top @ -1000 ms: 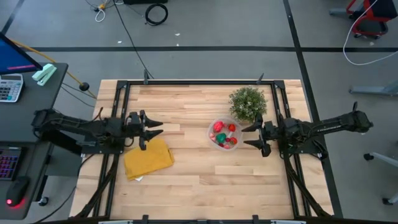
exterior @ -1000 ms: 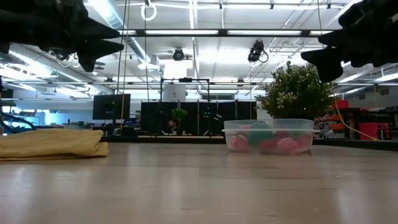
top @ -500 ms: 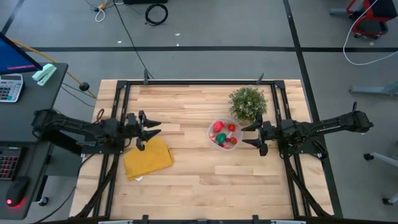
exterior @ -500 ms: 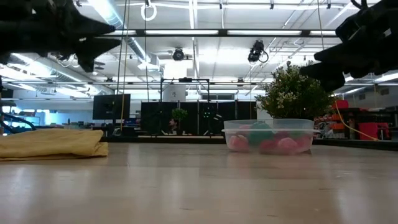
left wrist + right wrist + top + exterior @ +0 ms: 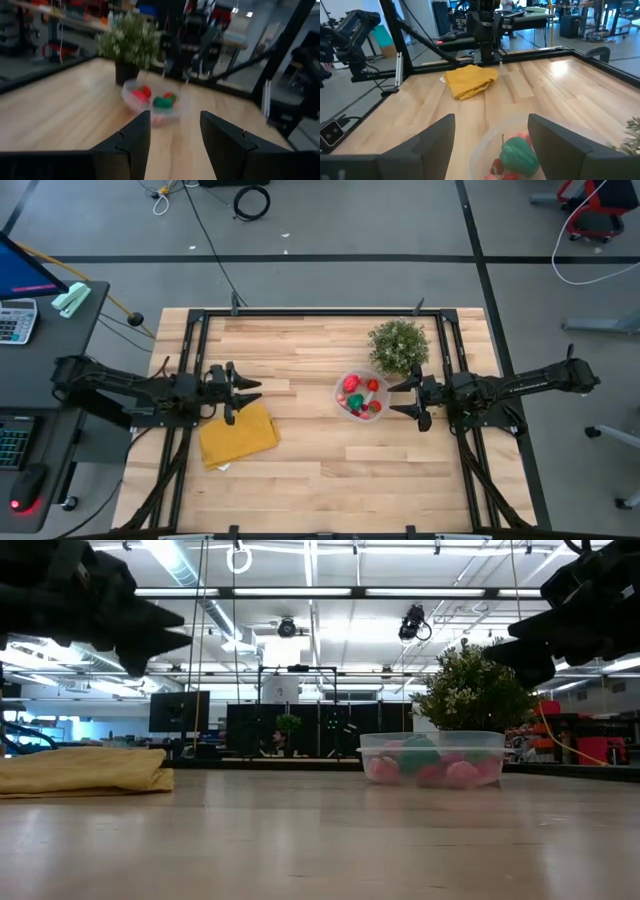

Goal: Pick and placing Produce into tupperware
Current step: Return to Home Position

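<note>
Produce (image 5: 360,396) sat piled in the tupperware (image 5: 339,392), right of table (image 5: 320,470) centre, just beside the potted plant (image 5: 398,345). Right tool (image 5: 396,398) hung released and empty just beside the tupperware. Left tool (image 5: 246,393) was also released, over the yellow cloth (image 5: 238,434) edge. For homing, I'd retract both straight back, with the right clear of rim and plant.

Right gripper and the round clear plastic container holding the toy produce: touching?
Apart. The low view shows the right gripper hanging in the air above the rim of the round clear plastic container, with open background between them.
</note>
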Motion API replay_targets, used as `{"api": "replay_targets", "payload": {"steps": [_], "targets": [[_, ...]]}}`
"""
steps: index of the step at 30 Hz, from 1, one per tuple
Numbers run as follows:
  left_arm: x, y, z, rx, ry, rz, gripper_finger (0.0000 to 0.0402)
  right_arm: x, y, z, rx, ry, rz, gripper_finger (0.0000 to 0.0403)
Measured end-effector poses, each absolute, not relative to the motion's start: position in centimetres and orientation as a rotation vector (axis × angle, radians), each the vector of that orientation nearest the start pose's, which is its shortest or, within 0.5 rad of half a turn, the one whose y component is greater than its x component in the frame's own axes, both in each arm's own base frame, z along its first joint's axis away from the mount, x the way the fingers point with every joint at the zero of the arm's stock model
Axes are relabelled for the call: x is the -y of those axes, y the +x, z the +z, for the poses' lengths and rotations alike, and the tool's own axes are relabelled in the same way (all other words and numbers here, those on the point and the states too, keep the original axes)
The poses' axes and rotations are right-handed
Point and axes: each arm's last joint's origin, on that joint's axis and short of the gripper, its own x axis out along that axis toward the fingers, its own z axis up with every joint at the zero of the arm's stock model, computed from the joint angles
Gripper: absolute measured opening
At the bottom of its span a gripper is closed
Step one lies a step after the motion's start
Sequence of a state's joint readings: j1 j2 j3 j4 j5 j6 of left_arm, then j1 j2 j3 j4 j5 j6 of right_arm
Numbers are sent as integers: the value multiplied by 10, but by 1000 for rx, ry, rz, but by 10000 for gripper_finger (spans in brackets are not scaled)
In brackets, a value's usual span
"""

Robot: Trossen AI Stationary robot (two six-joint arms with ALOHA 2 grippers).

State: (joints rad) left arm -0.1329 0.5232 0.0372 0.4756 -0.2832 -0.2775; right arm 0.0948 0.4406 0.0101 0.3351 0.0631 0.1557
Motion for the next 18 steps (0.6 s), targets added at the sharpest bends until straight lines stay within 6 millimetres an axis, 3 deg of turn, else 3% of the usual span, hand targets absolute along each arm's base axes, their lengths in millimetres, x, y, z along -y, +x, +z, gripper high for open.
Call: {"api": "replay_targets", "payload": {"steps": [10, 18], "targets": [[8, 128, 150, -209, -322, 219, 182, -10, 123, 148, -216, 250, 4, 259], [7, 127, 148, -160, -302, 255, 179, -10, 123, 147, -219, 306, -10, 259]]}}
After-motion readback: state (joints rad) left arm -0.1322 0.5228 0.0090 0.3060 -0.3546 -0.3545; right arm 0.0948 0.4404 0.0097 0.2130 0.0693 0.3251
